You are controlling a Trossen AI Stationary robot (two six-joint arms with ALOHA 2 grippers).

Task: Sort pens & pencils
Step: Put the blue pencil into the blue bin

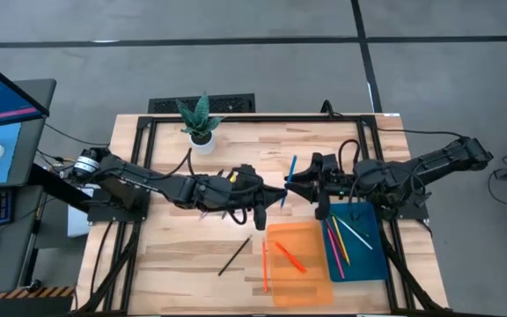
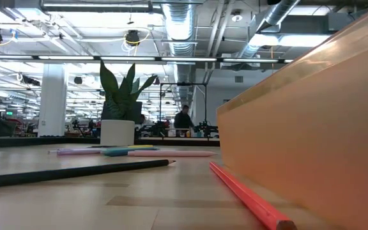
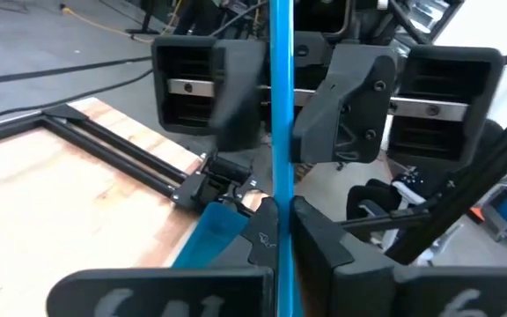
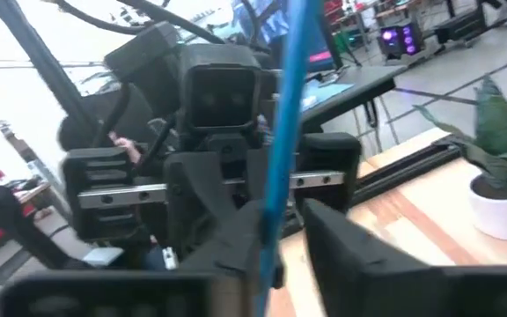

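Note:
A blue pen [image 1: 289,180] is lifted above the table's middle, between my two grippers, which face each other. My left gripper [image 1: 278,195] is shut on the blue pen [image 3: 280,106]. My right gripper [image 1: 292,185] is open, with its fingers on either side of the same pen [image 4: 284,114]. An orange tray [image 1: 315,282] holds orange sticks [image 1: 290,257]. A blue tray [image 1: 372,264] holds several sticks [image 1: 341,242]. A black pencil [image 1: 234,255] and an orange one [image 1: 265,264] lie on the table. Pink and other sticks [image 2: 171,153] lie under my left arm. My left gripper pinches the blue pen's shaft [image 3: 280,207] between its two fingers, nearer the pen's near end than its far end. The fingers come level from the table's left and lie across the pen. The pen is lifted clear of the table.
A potted plant [image 1: 201,123] stands at the table's far edge. The orange tray's wall [image 2: 312,128] fills the right of the low view, with the orange pencil [image 2: 248,198] beside it and the black pencil [image 2: 75,171] to its left. A person stands far off in the room.

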